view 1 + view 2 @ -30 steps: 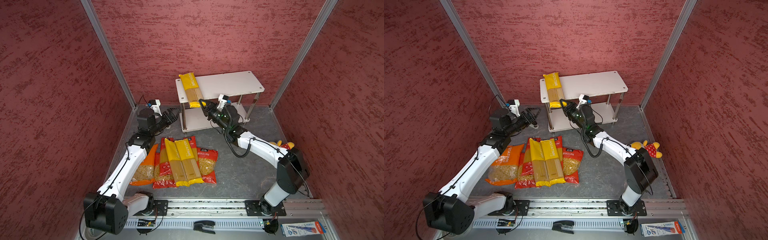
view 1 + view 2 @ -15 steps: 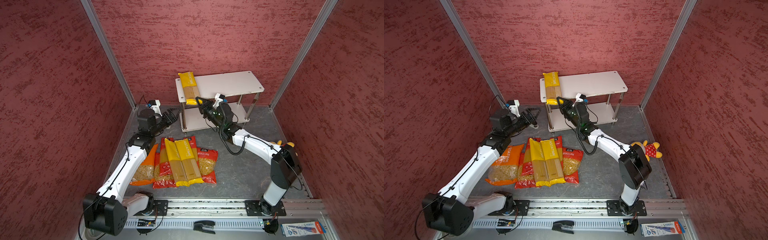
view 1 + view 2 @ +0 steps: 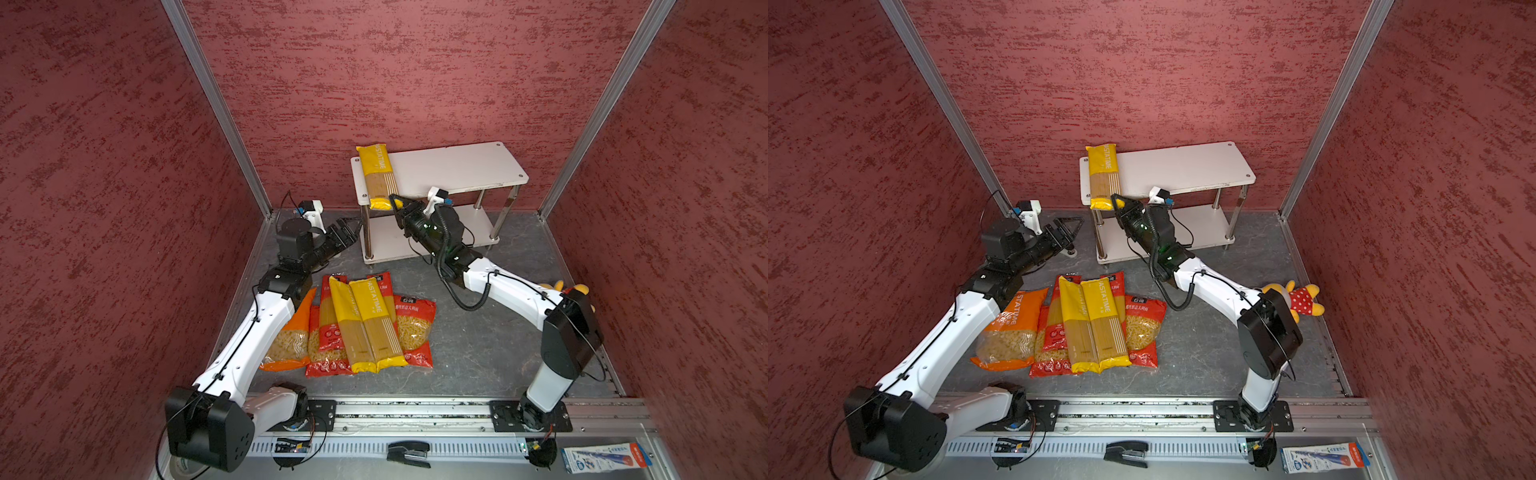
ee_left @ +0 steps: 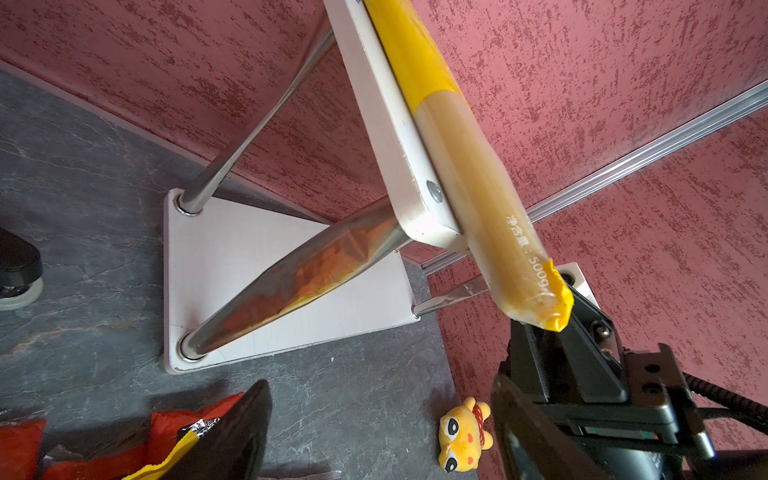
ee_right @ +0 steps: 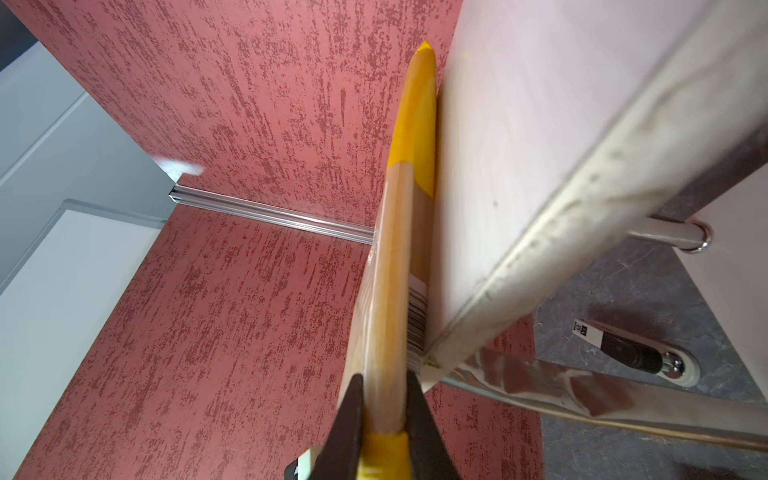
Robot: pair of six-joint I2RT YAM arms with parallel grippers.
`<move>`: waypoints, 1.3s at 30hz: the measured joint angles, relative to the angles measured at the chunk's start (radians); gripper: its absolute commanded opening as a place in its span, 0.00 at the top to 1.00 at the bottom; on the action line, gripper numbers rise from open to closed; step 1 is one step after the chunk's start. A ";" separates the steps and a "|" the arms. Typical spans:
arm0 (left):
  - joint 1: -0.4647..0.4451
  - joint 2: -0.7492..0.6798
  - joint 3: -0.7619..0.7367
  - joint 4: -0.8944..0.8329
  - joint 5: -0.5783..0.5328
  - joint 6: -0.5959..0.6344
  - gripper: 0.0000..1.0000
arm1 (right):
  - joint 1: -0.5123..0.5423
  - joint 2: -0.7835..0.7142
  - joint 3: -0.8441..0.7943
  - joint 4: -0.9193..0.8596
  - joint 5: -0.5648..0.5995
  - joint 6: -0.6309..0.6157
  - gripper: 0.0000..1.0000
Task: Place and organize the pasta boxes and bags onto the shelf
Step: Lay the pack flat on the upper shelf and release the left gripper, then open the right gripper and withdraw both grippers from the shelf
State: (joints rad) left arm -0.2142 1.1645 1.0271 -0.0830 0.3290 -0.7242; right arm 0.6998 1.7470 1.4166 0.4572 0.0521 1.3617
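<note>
A long yellow spaghetti pack (image 3: pixel 376 176) (image 3: pixel 1104 176) lies across the left end of the shelf's (image 3: pixel 457 166) (image 3: pixel 1183 166) top board, its near end overhanging the front edge. My right gripper (image 3: pixel 397 204) (image 3: pixel 1119 203) (image 5: pixel 384 399) is shut on that overhanging end. My left gripper (image 3: pixel 349 230) (image 3: pixel 1069 228) (image 4: pixel 380 399) hangs open and empty to the left of the shelf, high over the floor. In front of the shelf lie more packs: two yellow spaghetti packs (image 3: pixel 365 324) on top, red packs (image 3: pixel 415 328) beneath, an orange bag (image 3: pixel 291 336) partly under my left arm.
A yellow plush toy (image 3: pixel 1298 297) (image 4: pixel 463 434) lies at the right wall behind my right arm. A blue-white carton (image 3: pixel 602 457) and a black stapler (image 3: pixel 409 453) sit on the front rail. Red walls close in on three sides, the shelf against the back one.
My right gripper has carried the yellow pack's end slightly left along the top board, and the right arm has stretched toward the shelf. The left arm has not moved.
</note>
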 measured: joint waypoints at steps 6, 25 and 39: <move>-0.001 -0.005 0.000 -0.002 -0.010 0.000 0.18 | 0.012 0.005 0.018 -0.023 0.001 0.001 0.94; -0.007 -0.035 -0.012 -0.021 -0.023 0.009 0.17 | 0.019 0.008 0.029 -0.051 -0.069 -0.055 0.41; -0.070 -0.140 -0.060 -0.261 -0.150 0.072 0.19 | 0.018 -0.335 -0.298 -0.221 -0.198 -0.356 0.42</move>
State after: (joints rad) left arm -0.2844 1.0241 0.9668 -0.3435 0.1791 -0.6521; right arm 0.7181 1.4120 1.1191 0.2359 -0.1463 1.0058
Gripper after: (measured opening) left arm 0.817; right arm 0.613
